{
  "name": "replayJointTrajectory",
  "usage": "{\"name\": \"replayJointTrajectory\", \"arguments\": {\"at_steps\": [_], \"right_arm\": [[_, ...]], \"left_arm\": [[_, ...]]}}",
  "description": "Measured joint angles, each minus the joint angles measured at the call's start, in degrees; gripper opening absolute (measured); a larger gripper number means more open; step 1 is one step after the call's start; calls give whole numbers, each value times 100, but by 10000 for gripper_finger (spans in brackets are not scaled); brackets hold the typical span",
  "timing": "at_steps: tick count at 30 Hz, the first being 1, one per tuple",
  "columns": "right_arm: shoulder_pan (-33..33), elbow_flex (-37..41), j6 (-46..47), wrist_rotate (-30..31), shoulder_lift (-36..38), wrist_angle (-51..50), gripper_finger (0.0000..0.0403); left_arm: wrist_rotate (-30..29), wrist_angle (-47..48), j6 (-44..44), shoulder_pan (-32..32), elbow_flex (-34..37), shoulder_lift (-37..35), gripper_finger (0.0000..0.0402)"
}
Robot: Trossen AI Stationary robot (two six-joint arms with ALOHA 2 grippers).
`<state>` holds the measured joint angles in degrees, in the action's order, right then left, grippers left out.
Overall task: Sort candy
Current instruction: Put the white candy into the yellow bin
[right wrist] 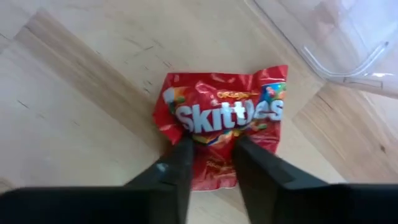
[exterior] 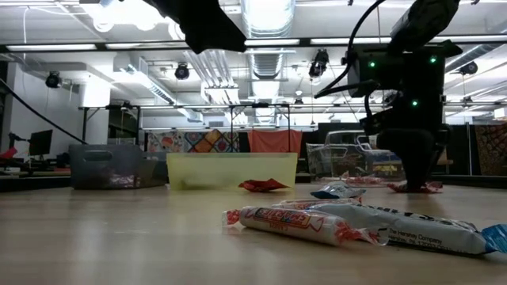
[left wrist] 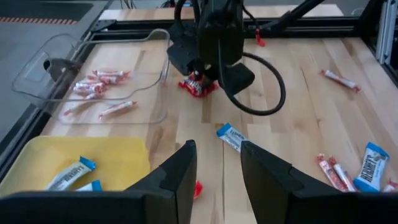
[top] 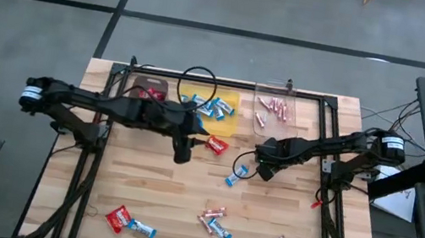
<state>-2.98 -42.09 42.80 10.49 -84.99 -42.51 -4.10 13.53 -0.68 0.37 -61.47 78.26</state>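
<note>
My right gripper point(top: 263, 168) is down at the table, closing on a red packet point(right wrist: 221, 118); the arm hides the packet in the high view, and it shows in the left wrist view point(left wrist: 198, 84). My left gripper point(top: 183, 150) is open and empty, raised above the table next to a second red packet point(top: 217, 145) lying flat. A blue-and-white bar point(top: 238, 173) lies flat between the two grippers. Further candy lies near the front: a red packet point(top: 118, 218), a bar point(top: 144, 229) and pink sticks point(top: 215, 213). My right gripper is closing its two fingers on the red packet at the middle of the packet's lower half point(right wrist: 211, 146), below the printed name. The fingers come from above, pointing down. The packet lies flat on the table, wrinkled between the fingertips point(right wrist: 181, 149).
Three bins stand along the far edge: a brown one point(top: 149, 89) with red packets, a yellow one point(top: 226, 113) with blue-and-white bars, a clear one point(top: 273, 90) with pink sticks. A black frame point(top: 227, 82) borders the table. Bare wood lies mid-table toward the left.
</note>
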Motion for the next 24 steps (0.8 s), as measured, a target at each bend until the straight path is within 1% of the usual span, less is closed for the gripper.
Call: {"name": "replayJointTrajectory", "arguments": {"at_steps": [4, 6, 10, 15, 18, 21, 24], "right_arm": [[0, 4, -137, 21, 42, -26, 32], [0, 11, -262, -30, 104, -25, 17], [56, 37, -308, -268, 432, -132, 12], [240, 39, -327, -675, 1194, -305, 12], [424, 39, -340, -936, 1692, -248, 12], [621, 85, -470, -1202, 2110, 415, 12], [789, 192, -838, -1651, 2364, 1629, 12]], "left_arm": [[2, -3, 70, -21, 2, 97, 109], [3, -55, 114, -35, 2, 127, 109], [7, -68, 126, -87, 2, 203, 109], [13, -115, 125, -253, 13, 339, 109], [13, -448, 121, -375, 13, 489, 109], [77, -890, -98, -514, 13, 741, 111], [319, -1323, -336, -596, 15, 1049, 125]]}}
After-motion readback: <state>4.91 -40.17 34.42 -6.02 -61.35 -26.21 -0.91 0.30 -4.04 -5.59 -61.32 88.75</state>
